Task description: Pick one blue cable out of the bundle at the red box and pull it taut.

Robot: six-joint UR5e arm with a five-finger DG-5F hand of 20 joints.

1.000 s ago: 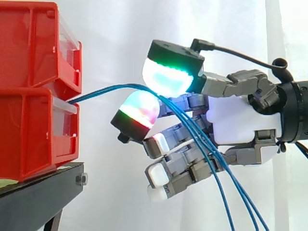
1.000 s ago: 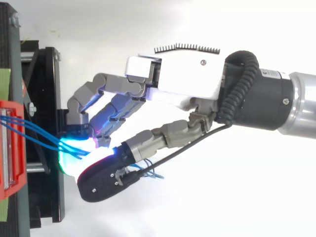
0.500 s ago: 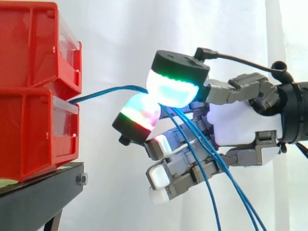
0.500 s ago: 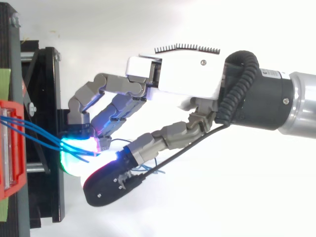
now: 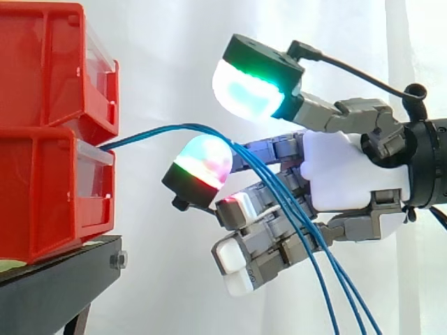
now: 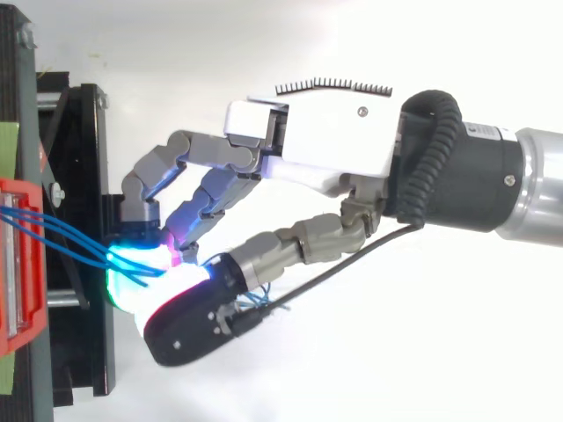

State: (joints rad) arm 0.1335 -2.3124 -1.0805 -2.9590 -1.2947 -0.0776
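Note:
Several thin blue cables (image 5: 154, 130) leave the lower red bin (image 5: 42, 195), arch to the right and drop past the hand (image 5: 349, 174) toward the bottom edge. They run over the finger whose pad (image 5: 202, 164) glows red and green. The thumb pad (image 5: 248, 91), glowing green and cyan, stands well above the cables with a clear gap and touches none of them. The other fingers bend loosely below, behind the cables. From above, the cables (image 6: 62, 233) run from the red bin (image 6: 13, 264) to the glowing pads of the hand (image 6: 325, 141).
A second red bin (image 5: 42, 63) is stacked on the lower one, both on the black stand (image 5: 56, 286) at the left. A white curtain hangs behind. The arm enters from the right.
Half a second ago the thumb pad was pressed down onto the cables against the finger pad. It has now lifted up and away, and the cables' arch has risen a little.

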